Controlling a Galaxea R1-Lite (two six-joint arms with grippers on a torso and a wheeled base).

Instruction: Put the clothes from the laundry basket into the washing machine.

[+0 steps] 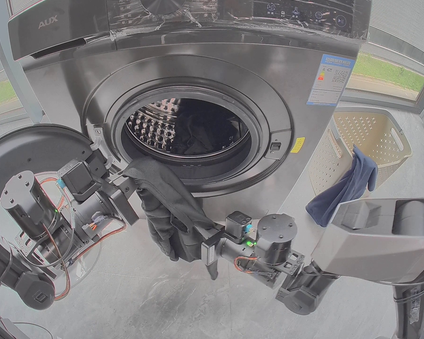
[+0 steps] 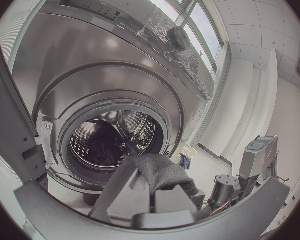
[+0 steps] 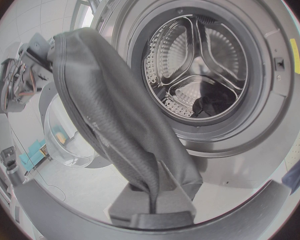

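A black garment (image 1: 167, 198) hangs stretched between both grippers, just below the washing machine's (image 1: 188, 71) open drum mouth (image 1: 186, 130). My left gripper (image 1: 127, 177) is shut on the garment's upper end (image 2: 160, 172). My right gripper (image 1: 207, 241) is shut on its lower end (image 3: 123, 124). Dark clothes (image 1: 200, 130) lie inside the drum (image 3: 211, 105). The beige laundry basket (image 1: 362, 140) leans against the machine's right side, with a blue garment (image 1: 346, 189) draped over its rim.
The machine's round door (image 1: 30, 154) stands swung open at the left, behind my left arm. Grey floor (image 1: 141, 297) spreads in front of the machine. Windows run behind it.
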